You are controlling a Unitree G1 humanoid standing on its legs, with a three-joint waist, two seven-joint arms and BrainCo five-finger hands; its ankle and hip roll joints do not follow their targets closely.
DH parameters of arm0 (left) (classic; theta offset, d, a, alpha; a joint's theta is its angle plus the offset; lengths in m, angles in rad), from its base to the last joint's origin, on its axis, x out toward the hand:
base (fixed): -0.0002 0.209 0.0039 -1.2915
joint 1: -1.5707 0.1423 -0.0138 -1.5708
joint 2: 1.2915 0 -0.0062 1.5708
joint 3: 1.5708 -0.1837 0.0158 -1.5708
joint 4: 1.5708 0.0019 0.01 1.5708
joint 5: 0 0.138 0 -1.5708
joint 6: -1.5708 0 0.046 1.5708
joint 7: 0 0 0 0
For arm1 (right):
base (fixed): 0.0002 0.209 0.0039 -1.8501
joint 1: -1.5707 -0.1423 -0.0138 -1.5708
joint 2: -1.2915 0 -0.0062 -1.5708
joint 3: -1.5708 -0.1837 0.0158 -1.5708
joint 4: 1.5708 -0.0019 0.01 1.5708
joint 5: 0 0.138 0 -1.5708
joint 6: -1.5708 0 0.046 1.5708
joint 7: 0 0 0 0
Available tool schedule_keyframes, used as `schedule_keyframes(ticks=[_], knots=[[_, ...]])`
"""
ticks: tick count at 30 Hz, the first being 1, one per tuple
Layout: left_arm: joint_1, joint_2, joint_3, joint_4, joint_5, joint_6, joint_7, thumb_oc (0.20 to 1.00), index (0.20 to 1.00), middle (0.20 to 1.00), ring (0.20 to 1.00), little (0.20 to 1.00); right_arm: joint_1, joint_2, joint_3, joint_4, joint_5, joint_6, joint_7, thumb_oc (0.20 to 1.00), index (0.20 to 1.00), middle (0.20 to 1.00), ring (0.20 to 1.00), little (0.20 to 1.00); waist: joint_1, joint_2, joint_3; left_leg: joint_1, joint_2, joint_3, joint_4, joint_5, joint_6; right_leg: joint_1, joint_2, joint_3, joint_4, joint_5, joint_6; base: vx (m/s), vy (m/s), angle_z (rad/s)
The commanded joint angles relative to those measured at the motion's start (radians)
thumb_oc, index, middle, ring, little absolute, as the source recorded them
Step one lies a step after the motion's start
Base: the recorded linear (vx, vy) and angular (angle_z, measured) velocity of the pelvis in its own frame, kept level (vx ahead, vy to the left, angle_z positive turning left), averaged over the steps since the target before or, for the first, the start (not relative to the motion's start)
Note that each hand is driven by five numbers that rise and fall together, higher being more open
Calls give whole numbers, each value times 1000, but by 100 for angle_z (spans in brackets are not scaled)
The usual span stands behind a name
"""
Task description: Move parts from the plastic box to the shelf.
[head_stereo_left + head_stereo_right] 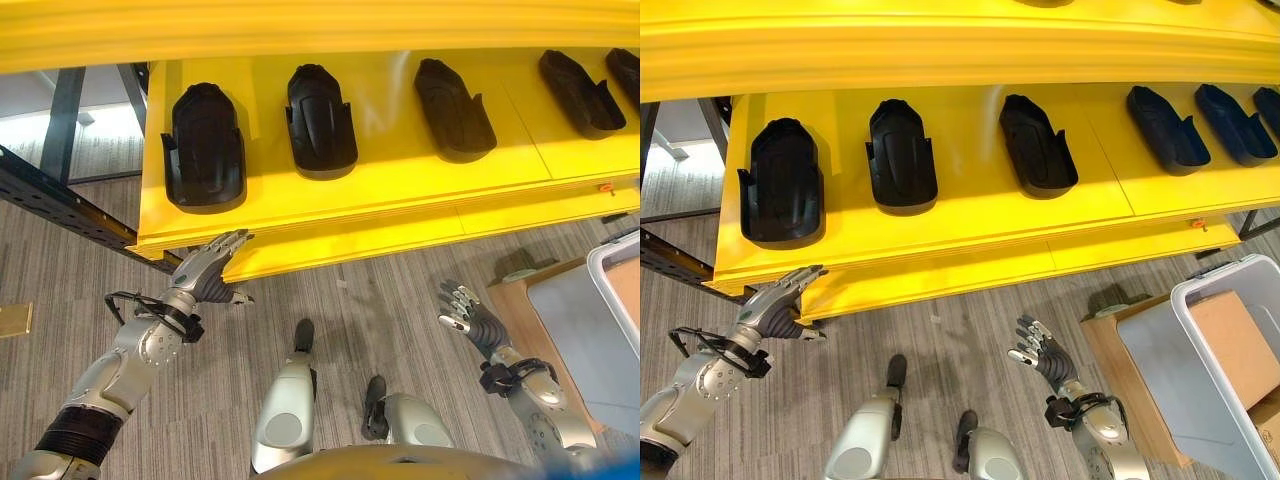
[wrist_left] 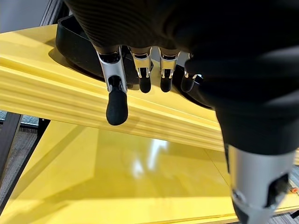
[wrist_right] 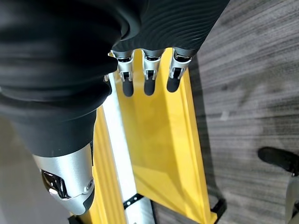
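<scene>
Parts point(image 1: 902, 152) of black plastic lie in a row on the yellow shelf point(image 1: 970, 225), the right-hand ones close together, the leftmost one point(image 1: 782, 180) near the shelf's left end. At its front edge, the left hand point(image 1: 210, 268) reaches up with straight, spread fingers and holds nothing, close in front of the lip of the shelf. Over the grey floor point(image 1: 380, 300), the right hand point(image 1: 1040, 352) is raised with relaxed, parted fingers, also empty. At the right stands the plastic box point(image 1: 1210, 380), pale and open-topped, beside a brown cardboard box point(image 1: 1110, 345).
</scene>
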Motion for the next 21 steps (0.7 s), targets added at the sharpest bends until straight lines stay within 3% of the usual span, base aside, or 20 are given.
schedule_keyframes(ticks=[1,21], knots=[[-14,-17,48,-15,8,-7,52,1000,1000,1000,1000,1000,-27,-25,-14,-41,-5,-27,-4,1000,1000,1000,1000,1000,-2,0,-18,-56,51,-45,118,-73,-42,-21,-39,20,-6,72,35,0,0,0],[-80,8,47,86,26,27,88,1000,1000,1000,1000,1000,-26,-35,-3,-49,-6,-19,3,1000,1000,1000,1000,1000,-10,-9,-3,-79,50,-32,141,-80,-37,-50,-41,38,6,80,36,-1,4,-1]])
